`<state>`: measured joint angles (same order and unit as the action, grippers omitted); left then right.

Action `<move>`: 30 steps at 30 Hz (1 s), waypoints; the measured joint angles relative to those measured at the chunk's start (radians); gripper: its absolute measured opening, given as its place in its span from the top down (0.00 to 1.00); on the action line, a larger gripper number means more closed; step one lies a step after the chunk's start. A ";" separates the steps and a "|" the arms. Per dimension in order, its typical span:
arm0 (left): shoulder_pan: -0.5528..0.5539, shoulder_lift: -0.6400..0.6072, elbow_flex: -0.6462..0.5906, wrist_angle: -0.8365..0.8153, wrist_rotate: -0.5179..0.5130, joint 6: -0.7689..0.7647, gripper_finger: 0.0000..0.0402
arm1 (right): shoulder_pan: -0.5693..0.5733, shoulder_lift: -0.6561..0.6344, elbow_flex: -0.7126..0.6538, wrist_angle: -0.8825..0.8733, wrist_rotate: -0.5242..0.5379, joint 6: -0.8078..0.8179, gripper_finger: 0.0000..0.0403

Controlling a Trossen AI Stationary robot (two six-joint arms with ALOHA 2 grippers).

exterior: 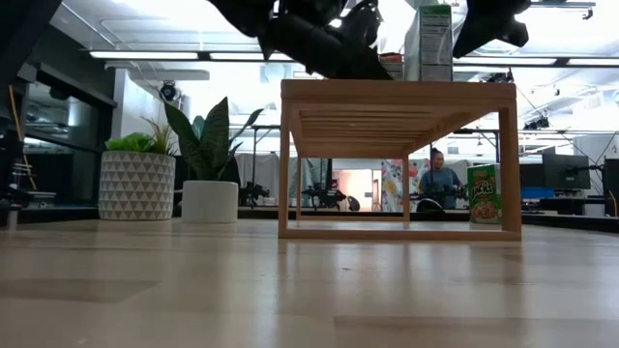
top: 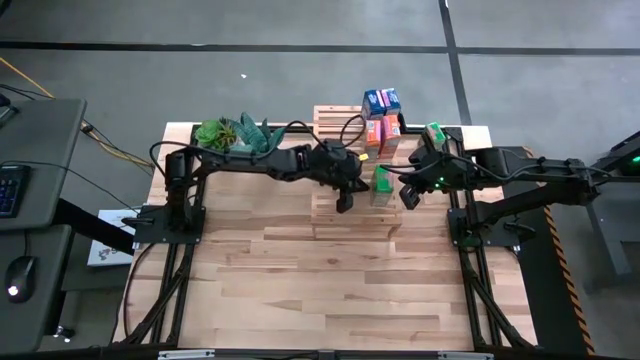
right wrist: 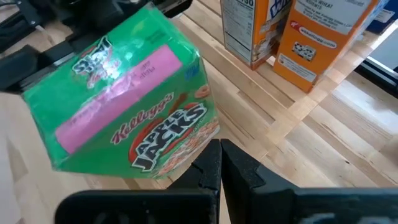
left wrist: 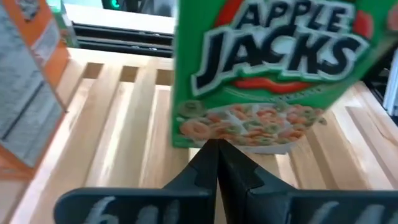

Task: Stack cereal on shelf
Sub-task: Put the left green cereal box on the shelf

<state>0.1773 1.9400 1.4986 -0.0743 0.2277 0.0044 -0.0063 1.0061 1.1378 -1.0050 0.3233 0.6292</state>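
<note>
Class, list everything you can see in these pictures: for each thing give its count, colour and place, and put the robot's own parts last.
Shelf: one, pale wood, slatted, standing at the table's far middle.
Green cereal box: one, upright on the shelf, between the two pincers.
Orange cereal boxes: two, on the shelf's far end.
Blue cereal boxes: two, behind the orange ones.
Second green box: one, on the table beyond the right arm.
Potted plants: two, green, at the table's far left corner.
Table: one, wood-plank.
Person: one, in the room behind.
Left pincer: dark, shut, beside the green box.
Right pincer: dark, shut, on its other side.
</note>
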 joint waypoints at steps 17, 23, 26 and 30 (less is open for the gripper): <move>-0.027 0.026 0.000 0.078 0.005 -0.019 1.00 | 0.000 0.000 0.000 0.000 0.008 -0.001 1.00; -0.027 0.026 0.000 0.084 -0.028 -0.010 1.00 | 0.000 0.000 0.000 0.000 0.008 -0.005 1.00; -0.027 0.026 0.000 0.105 -0.028 -0.010 1.00 | 0.000 0.000 0.000 0.000 0.007 -0.008 1.00; -0.027 0.026 0.000 0.103 -0.028 -0.010 1.00 | 0.000 0.000 0.000 0.000 0.007 -0.009 1.00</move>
<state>0.1501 1.9663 1.4986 0.0288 0.1999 -0.0058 -0.0063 1.0065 1.1378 -1.0050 0.3302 0.6206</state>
